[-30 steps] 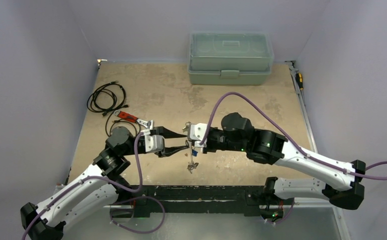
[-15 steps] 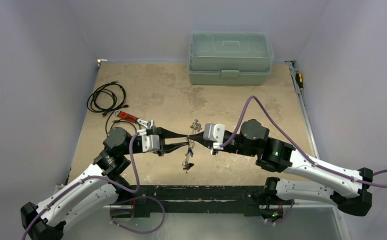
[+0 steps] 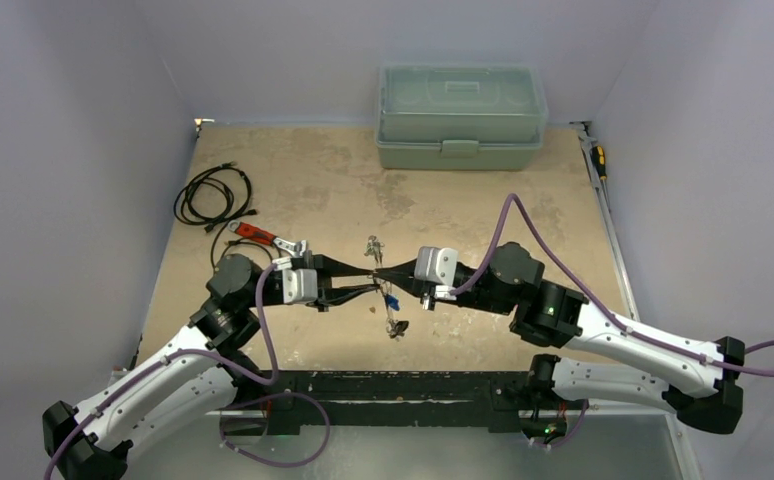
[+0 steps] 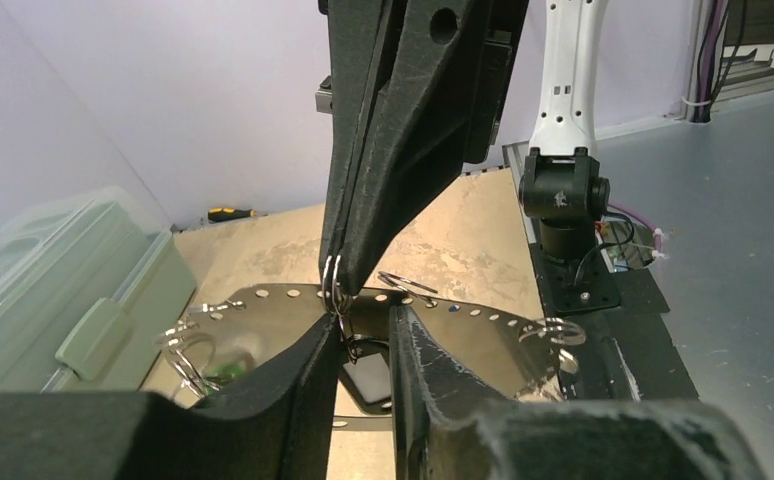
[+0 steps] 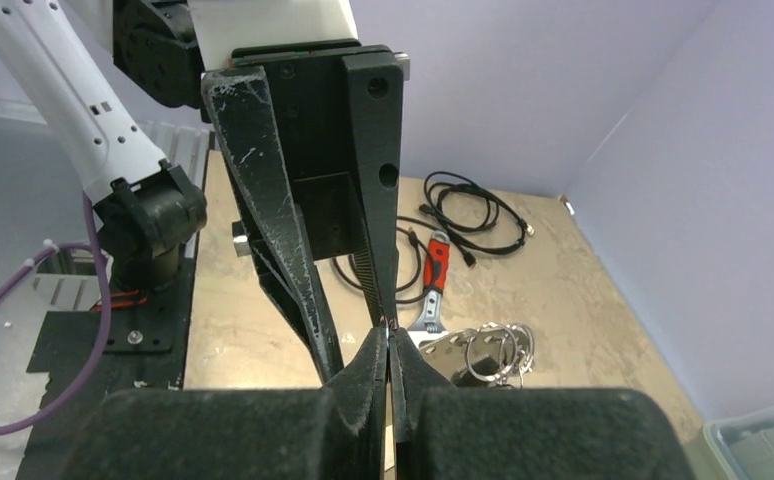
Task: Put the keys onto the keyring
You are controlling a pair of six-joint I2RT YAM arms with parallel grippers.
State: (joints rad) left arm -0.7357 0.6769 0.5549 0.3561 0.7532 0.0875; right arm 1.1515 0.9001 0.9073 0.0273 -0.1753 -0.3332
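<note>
Pinching thin grey wire keyring (image 4: pixel 333 285) in closed, matte-black right end effector (image 5: pixel 387 340); holding tapered left end effector (image 4: pixel 365 322) narrowly parted.

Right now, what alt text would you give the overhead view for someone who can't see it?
Two robot arms meet tip to tip over a tan table, the left gripper facing the right gripper, a bunch of keys by their tips. A green toolbox sits at the far edge; a black cable and a red wrench lie on the left.
</note>
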